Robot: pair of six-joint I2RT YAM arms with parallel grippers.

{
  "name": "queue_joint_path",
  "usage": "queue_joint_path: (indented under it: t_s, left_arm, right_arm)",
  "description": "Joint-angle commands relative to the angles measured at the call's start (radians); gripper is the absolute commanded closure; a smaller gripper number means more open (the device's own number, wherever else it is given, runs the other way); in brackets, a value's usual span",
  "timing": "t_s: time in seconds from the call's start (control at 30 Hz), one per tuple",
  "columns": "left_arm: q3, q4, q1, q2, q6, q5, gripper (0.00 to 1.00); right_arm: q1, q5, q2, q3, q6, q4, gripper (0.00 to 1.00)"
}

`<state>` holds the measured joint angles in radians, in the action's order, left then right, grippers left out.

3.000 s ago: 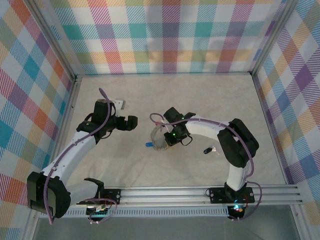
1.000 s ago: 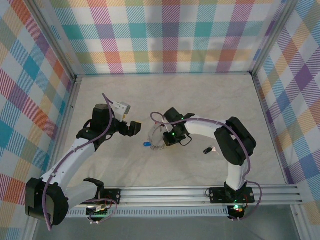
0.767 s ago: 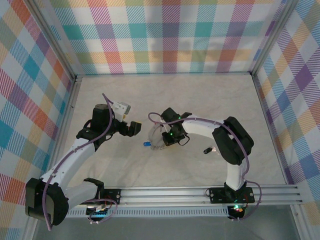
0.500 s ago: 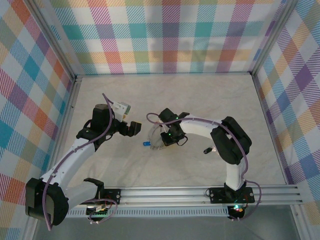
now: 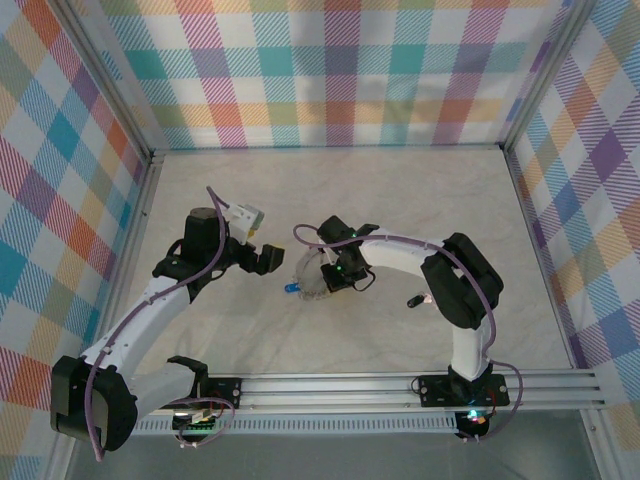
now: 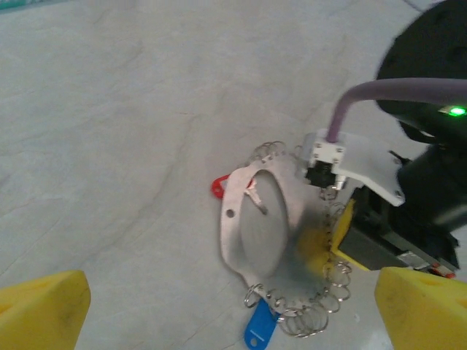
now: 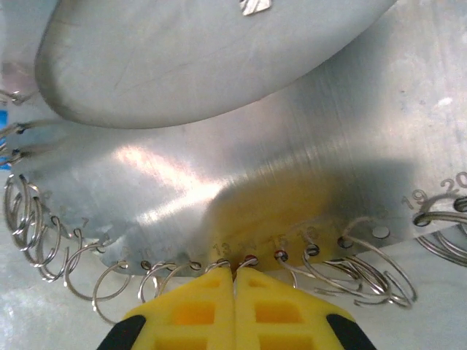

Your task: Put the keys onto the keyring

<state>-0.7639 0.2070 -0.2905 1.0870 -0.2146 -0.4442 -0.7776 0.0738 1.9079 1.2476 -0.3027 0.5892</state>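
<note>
Nudged left, right gripper point(image 7: 233, 279) pinches keyring point(image 6: 232, 219) at its rim, fingers closed; left gripper point(image 6: 233, 310) gapes wide beside keyring. Red key point(image 6: 217, 187) touches keyring; black key point(image 5: 413, 298) lies well apart.

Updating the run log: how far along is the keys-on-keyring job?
Done: nothing clearly. The red key sits at the rim of the keyring; whether it is threaded, I cannot tell.
In hand: right gripper shut on that rim; left gripper open, hovering.
Left: black key lies loose on the table, apart.
</note>
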Motion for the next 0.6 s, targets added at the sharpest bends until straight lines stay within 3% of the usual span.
queue_joint_path:
  t_s: [0.0,0.17,0.27,0.37,0.57]
  left_arm:
    - [-0.043,-0.009,-0.017,0.023,-0.13,-0.171,0.0]
    - [-0.056,-0.109,-0.027,0.078,-0.181,-0.29,0.02]
    - [-0.121,-0.027,-0.031,0.143,-0.304,-0.396,0.07]
    - [-0.184,0.119,-0.037,0.205,-0.402,-0.419,0.1]
    - [-0.142,0.107,-0.065,0.223,-0.44,-0.382,0.1]
  right_arm:
    - [0.024,0.12,-0.034,0.023,0.002,0.022,1.0]
    - [0.103,0.345,-0.071,-0.023,-0.005,-0.039,1.0]
    - [0.161,0.501,-0.082,-0.088,-0.017,-0.13,1.0]
    - [0.204,0.575,-0.078,-0.135,-0.02,-0.191,1.0]
    - [0.231,0.603,-0.069,-0.196,-0.029,-0.254,1.0]
